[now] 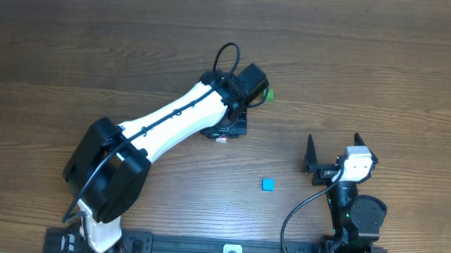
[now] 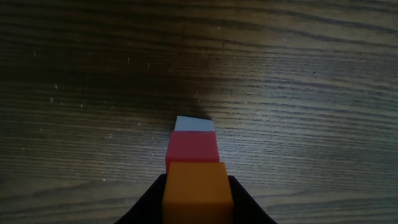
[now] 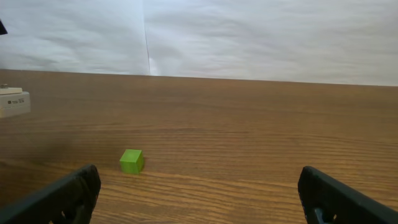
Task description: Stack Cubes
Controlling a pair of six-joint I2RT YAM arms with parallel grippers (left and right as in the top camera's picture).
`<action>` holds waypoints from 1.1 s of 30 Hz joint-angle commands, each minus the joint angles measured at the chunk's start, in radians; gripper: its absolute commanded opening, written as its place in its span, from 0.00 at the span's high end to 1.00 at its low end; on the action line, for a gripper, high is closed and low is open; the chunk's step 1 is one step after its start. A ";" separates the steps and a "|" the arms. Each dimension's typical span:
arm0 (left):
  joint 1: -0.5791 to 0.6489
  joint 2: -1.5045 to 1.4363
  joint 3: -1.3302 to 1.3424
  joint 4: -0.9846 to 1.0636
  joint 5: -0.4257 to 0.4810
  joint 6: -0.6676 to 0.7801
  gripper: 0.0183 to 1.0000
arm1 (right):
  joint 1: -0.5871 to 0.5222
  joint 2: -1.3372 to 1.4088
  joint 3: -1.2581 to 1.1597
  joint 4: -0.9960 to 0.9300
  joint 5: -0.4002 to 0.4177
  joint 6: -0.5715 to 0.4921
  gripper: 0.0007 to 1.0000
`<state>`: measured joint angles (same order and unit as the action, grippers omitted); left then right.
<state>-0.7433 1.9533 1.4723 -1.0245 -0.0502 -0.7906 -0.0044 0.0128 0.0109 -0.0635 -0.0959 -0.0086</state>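
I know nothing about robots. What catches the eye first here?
The white left arm stretches to mid-table, its left gripper clamped on an orange cube atop a red cube. A blue cube lies alone on the wooden table, a green cube farther out.

You see orange cube [image 2: 196,190] flush against red cube [image 2: 192,148], pale grey cube [image 2: 194,124] touching beyond. Blue cube [image 1: 267,184] lies alone, flat on surface [image 1: 97,48]. Green cube [image 3: 132,160] well apart from it.
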 commanded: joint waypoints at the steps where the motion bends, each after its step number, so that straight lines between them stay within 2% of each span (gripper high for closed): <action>1: 0.002 0.010 0.016 0.003 -0.016 -0.007 0.96 | -0.005 -0.006 -0.006 -0.001 -0.008 -0.007 0.01; 21: 0.006 0.011 0.016 0.003 -0.029 -0.011 0.94 | -0.005 -0.006 -0.006 -0.001 -0.008 -0.007 0.01; 23: 0.006 0.011 0.016 0.003 -0.029 -0.011 0.91 | -0.005 -0.006 -0.006 -0.001 -0.008 -0.007 0.01; 29: 0.006 0.011 0.016 0.003 -0.029 -0.011 0.76 | -0.005 -0.006 -0.006 -0.001 -0.008 -0.007 0.01; 33: 0.006 0.011 0.016 0.003 -0.029 -0.011 0.72 | -0.005 -0.006 -0.006 -0.001 -0.008 -0.007 0.01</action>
<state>-0.7429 1.9537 1.4723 -1.0245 -0.0608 -0.7914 -0.0044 0.0128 0.0109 -0.0635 -0.0959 -0.0090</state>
